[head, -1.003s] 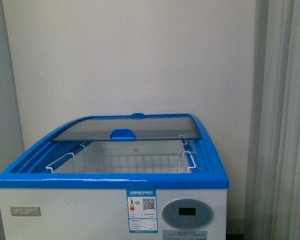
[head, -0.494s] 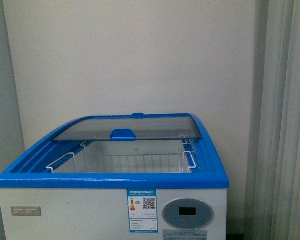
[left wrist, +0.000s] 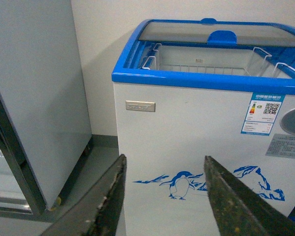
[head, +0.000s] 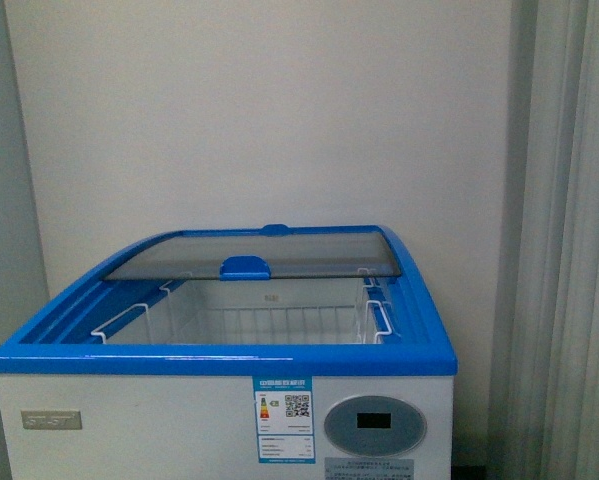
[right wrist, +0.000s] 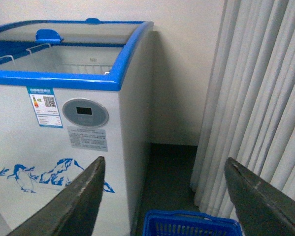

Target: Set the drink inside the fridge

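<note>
Fridge (head: 159, 420): glossy white body w/ blue plastic rim, glass lid (head: 279, 252).

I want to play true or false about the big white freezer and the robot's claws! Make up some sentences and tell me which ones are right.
1. The fridge has its glass lid slid back, so the front part is open. True.
2. A cola bottle is standing inside the fridge's wire basket. False: the basket looks empty, and no bottle shows in any view.
3. The left gripper is open and holds nothing. True.
4. The right gripper is clamped on a bottle. False: its jaws stand wide apart with nothing between them.
5. A blue plastic basket sits on the floor beside the fridge, near the curtain. True.
</note>
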